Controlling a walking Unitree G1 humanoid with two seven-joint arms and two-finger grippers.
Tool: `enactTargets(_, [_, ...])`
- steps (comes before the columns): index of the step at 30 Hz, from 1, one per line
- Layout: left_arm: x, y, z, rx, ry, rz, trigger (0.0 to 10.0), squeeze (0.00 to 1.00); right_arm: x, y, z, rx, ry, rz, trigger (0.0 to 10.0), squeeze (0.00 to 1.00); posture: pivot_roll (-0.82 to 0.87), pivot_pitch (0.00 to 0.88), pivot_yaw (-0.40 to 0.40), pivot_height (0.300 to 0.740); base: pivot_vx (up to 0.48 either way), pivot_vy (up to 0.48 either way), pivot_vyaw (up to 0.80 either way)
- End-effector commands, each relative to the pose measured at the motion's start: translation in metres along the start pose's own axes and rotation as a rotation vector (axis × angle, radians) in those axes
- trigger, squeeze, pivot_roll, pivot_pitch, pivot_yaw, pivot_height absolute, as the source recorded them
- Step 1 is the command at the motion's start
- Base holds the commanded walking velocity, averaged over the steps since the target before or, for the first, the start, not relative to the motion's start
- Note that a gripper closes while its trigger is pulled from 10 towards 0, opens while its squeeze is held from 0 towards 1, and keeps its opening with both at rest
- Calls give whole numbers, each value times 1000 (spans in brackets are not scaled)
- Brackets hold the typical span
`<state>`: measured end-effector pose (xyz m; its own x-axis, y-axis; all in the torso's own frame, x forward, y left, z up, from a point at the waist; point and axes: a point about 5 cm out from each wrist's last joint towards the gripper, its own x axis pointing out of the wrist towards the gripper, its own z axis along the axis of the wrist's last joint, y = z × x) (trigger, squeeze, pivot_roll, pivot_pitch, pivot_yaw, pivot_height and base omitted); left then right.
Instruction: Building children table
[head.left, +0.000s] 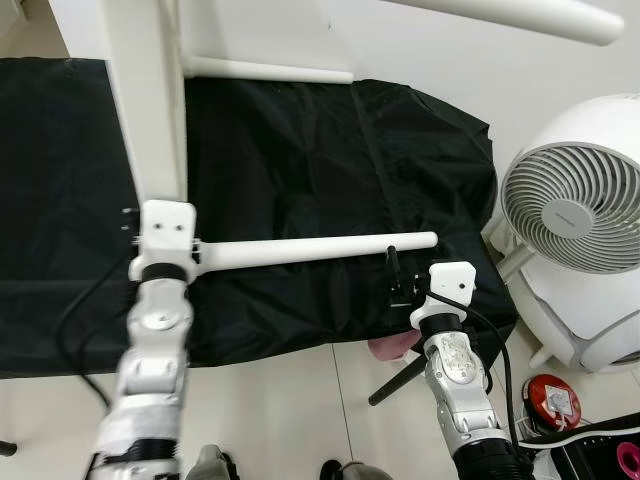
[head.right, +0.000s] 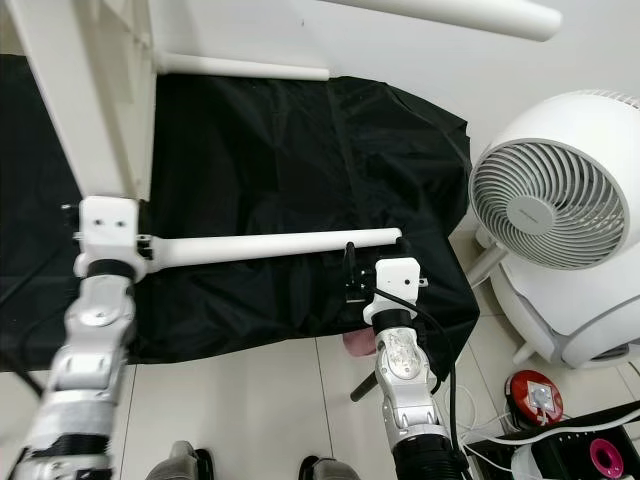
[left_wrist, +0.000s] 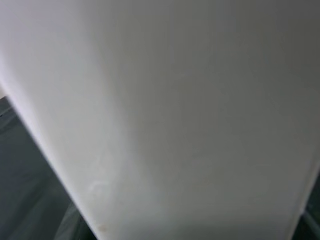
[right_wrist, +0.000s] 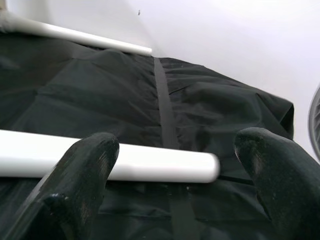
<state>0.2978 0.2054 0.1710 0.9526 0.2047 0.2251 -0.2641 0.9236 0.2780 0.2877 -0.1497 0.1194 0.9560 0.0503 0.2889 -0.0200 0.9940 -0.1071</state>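
Observation:
A white children's table lies on its side on a black cloth (head.left: 300, 150). Its flat top (head.left: 150, 100) stands on edge at the left, and round white legs stick out to the right. My left gripper (head.left: 160, 225) is pressed up against the lower edge of the top, where the nearest leg (head.left: 320, 248) joins it; in the left wrist view the white surface (left_wrist: 175, 120) is very close. My right gripper (right_wrist: 177, 150) is open at that leg's free end (right_wrist: 200, 167), which shows between its two black fingers in the right wrist view.
A second leg (head.left: 270, 71) lies along the cloth's far edge and a third (head.left: 520, 15) crosses the top right. A white fan (head.left: 575, 215) stands right of the cloth, with a red round object (head.left: 553, 400) and cables on the floor nearby. White wall behind.

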Motion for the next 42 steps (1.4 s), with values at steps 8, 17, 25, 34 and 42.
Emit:
enactTargets(8, [0, 38, 7, 156, -118, 56, 0, 0, 0, -4, -3, -12, 19, 5, 10000, 0, 42, 94, -80, 740, 0, 0, 0])
enactTargets(17, [7, 108, -22, 344, -17, 74, 0, 0, 1, -6, -5, -22, 24, 20, 10000, 0, 59, 102, -70, 740, 0, 0, 0])
enactTargets(25, [6, 126, -32, 402, 13, 32, 0, 0, 0, -6, -6, -25, 28, 26, 10000, 0, 66, 100, -65, 740, 0, 0, 0])
enactTargets(34, [5, 150, -48, 456, 82, 4, 10000, 0, 0, -6, -8, -31, 34, 36, 10000, 0, 73, 103, -67, 740, 0, 0, 0])
enactTargets(42, [9, 151, -44, 422, 60, -35, 10000, 1000, 1, -4, -9, -28, 33, 42, 10000, 0, 77, 96, -65, 740, 0, 0, 0])
